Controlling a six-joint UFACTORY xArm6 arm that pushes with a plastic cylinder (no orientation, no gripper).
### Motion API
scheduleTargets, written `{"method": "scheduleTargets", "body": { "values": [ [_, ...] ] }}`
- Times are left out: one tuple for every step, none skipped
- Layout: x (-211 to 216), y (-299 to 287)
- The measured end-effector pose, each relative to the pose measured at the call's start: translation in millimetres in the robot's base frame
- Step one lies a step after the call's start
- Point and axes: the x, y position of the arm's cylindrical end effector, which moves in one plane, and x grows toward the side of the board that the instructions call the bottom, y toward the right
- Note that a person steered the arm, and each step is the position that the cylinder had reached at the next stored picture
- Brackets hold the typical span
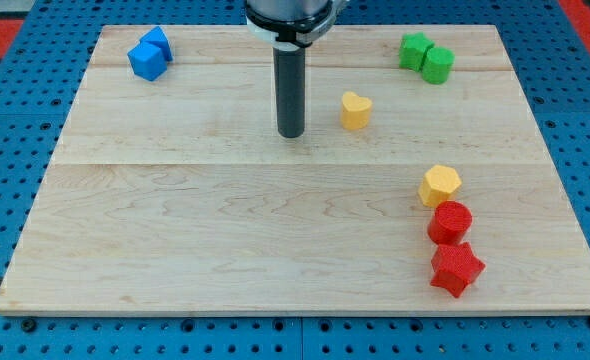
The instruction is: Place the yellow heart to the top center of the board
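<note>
The yellow heart (355,110) lies on the wooden board (225,220), a little right of centre in the upper part of the view. My tip (291,133) rests on the board to the left of the heart and slightly lower in the view, with a clear gap between them. The rod rises straight up to the arm at the view's top edge.
Two blue blocks (149,54) sit touching at the top left. Two green blocks (426,57) sit touching at the top right. A yellow hexagon (440,185), a red cylinder (449,222) and a red star (456,268) stand in a column at the lower right.
</note>
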Motion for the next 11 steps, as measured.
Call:
{"method": "scheduleTargets", "body": {
  "values": [
    [0.0, 46.3],
    [0.8, 73.7],
    [-32.4, 83.2],
    [-65.7, 23.2],
    [-57.0, 35.6],
    [-41.3, 42.5],
    [-71.3, 79.6],
    [-101.6, 69.2],
    [-82.1, 37.6],
    [-76.6, 9.5],
    [-127.0, -30.3]
  ]
}}
